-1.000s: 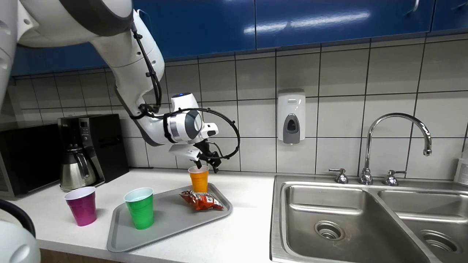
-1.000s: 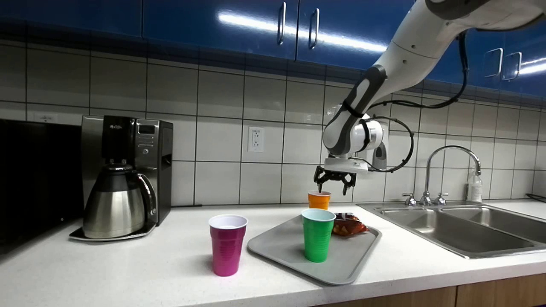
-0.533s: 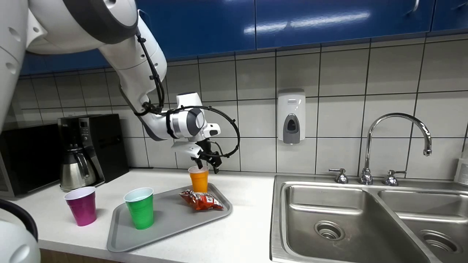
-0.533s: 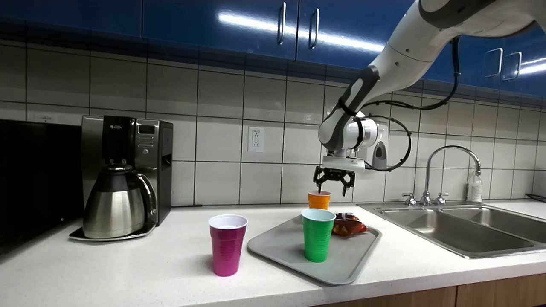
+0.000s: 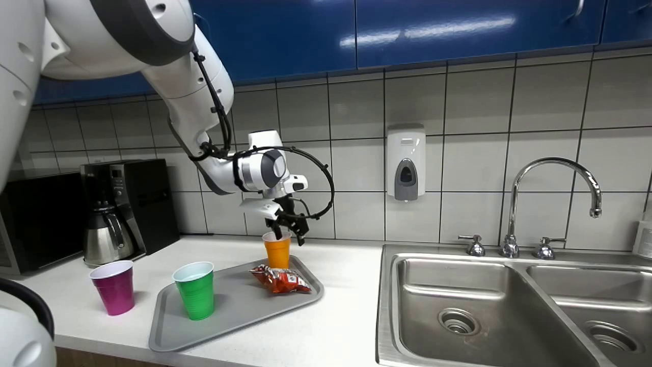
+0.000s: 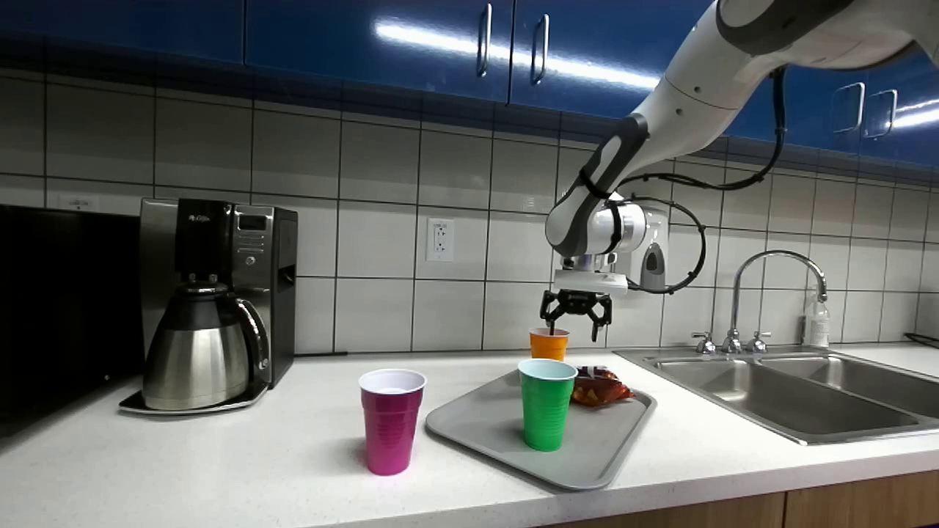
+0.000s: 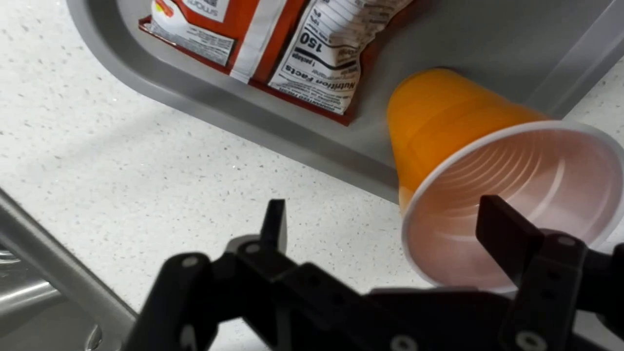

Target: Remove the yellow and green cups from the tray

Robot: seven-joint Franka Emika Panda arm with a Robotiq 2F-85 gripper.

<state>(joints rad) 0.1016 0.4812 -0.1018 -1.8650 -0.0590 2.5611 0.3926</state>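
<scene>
Wrist view: the gripper [image 7: 384,207] is holding nothing, jaws standing wide apart; one finger [image 7: 507,234] is overlapping the mouth of the orange cup [image 7: 487,161], probably the task's "yellow", the other is sitting outside it. Looks like the first grasp is being lined up, across the cup's wall; next move is likely calling for more lowering, then closing. In an exterior view, orange cup and green cup [image 5: 194,293] are standing on the tray [image 5: 239,300]; can't tell whether a fingertip is inside the rim. In an exterior view, the gripper [image 6: 574,335] is hanging slightly lower than a second ago; cups aren't shifting.
</scene>
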